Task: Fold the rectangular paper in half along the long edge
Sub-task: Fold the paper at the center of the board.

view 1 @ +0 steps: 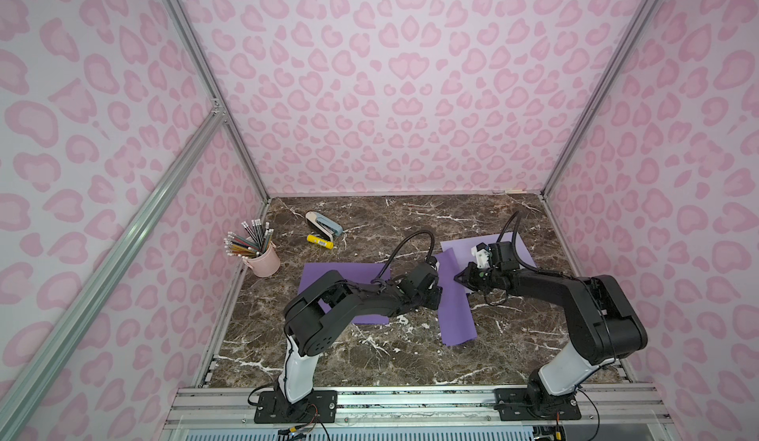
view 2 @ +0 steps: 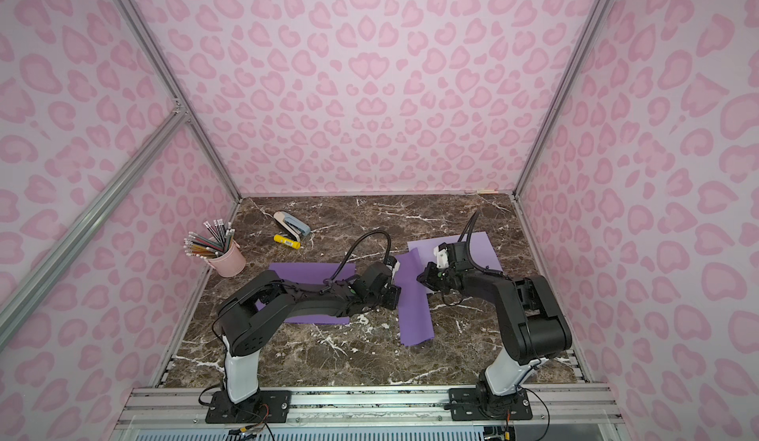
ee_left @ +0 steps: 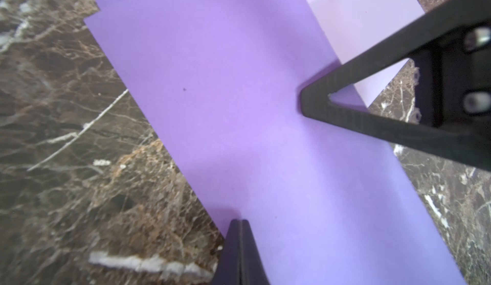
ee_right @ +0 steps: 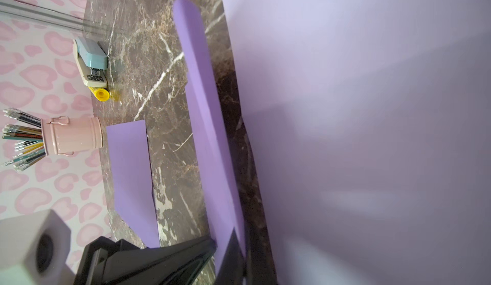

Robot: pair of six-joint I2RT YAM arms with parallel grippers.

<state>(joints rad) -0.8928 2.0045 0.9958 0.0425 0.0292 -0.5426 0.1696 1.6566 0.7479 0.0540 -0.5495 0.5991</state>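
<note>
At the centre of both top views, the folded purple paper (view 1: 456, 315) lies as a long strip on the marble table (view 1: 369, 356). The right gripper (ee_left: 303, 101) pinches the strip's right-hand edge, fingers closed on the sheet. The left gripper (ee_left: 240, 226) meets the left-hand edge with fingers pressed together, seemingly pressing rather than gripping.

Walls (view 1: 390, 69): pale pink, darker pink leopard spots. Table (view 1: 369, 361): dark brown marble, white veins. Folded paper (view 1: 458, 315), centre: purple. Flat sheet (view 1: 349, 272), left: same purple. Pale sheet (view 1: 464, 245), right: lilac. Cup (view 1: 266, 261): pink. Stapler (view 1: 324, 223): pale blue, cream. Marker (view 1: 320, 242): yellow. Arms (view 1: 550, 287): black, white lower links.
</note>
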